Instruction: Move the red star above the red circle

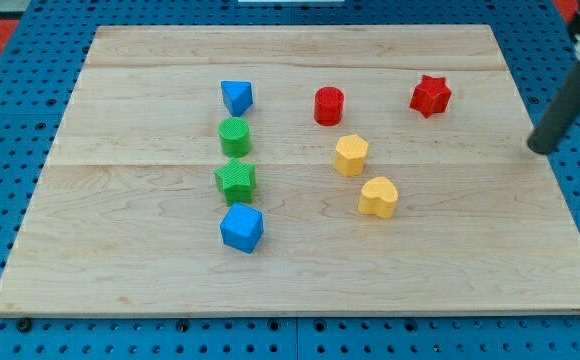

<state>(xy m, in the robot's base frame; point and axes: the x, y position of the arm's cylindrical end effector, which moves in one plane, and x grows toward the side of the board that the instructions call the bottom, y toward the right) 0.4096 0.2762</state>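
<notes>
Red star-shaped plastic block (430,95) sits at three o'clock of the red cylindrical circle block (328,105) on the wooden desk (120,270), probably light, rigid, slide-prone, best pushed on its right points; my tip (538,148), a gripless tool holding nothing, stands well apart at four o'clock.

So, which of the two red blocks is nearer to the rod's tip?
The red star, at the view's upper right, is nearer to my tip. The red circle lies farther to the view's left, beyond the star.
</notes>
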